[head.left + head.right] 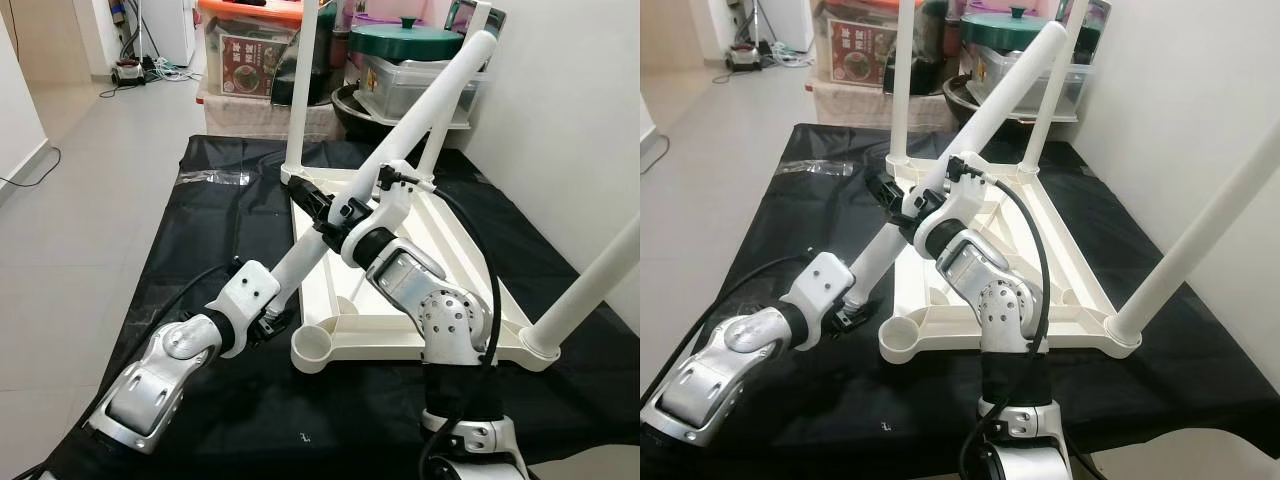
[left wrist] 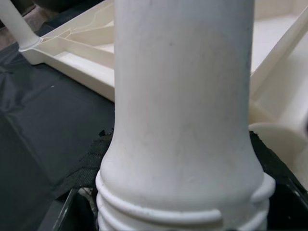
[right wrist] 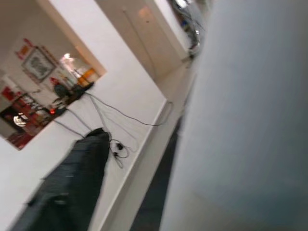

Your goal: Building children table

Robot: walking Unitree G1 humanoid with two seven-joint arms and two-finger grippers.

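Left gripper [image 1: 268,318] clamped on loose table leg's [image 1: 400,140] threaded near end, right gripper [image 1: 322,212] open around mid-shaft, before insertion into empty corner socket [image 1: 316,349] of upturned tabletop [image 1: 470,260].

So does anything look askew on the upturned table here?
Yes: the white leg held by the left gripper lies slanted, its threaded end beside the empty near corner socket, while the other three legs sit in their sockets.

A lived-in home is shown: a pale grey tiled floor [image 1: 90,200] lies beside a table covered by a black plastic sheet [image 1: 215,200], clear plastic storage boxes [image 1: 245,55] and a green-lidded cooking pot [image 1: 405,40] are stacked against plain white walls [image 1: 570,120], and cables [image 1: 140,70] are left trailing.
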